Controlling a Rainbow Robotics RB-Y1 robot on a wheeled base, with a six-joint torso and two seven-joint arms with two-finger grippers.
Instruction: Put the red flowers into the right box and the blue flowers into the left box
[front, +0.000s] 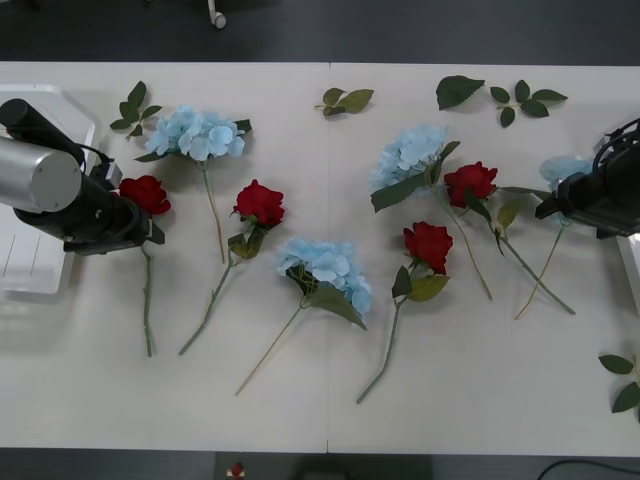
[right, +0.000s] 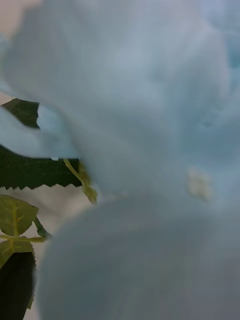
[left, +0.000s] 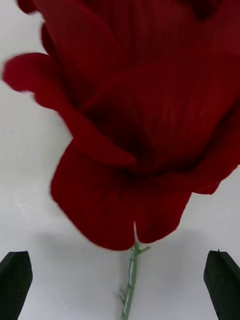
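The left gripper (left: 120, 287), fingers spread, straddles a red rose (front: 146, 193) at left of frame; it should close high on the stem (left: 131, 280). The right gripper is open.

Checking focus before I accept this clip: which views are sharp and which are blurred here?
Front view: evenly lit and sharp, soft shadows under the stems on the table. Right wrist view: a blue flower sits so close that its petals are a soft blur; the leaf beside it is crisper. Left wrist view: a red flower is slightly soft, its stem clear between the open left gripper fingers.
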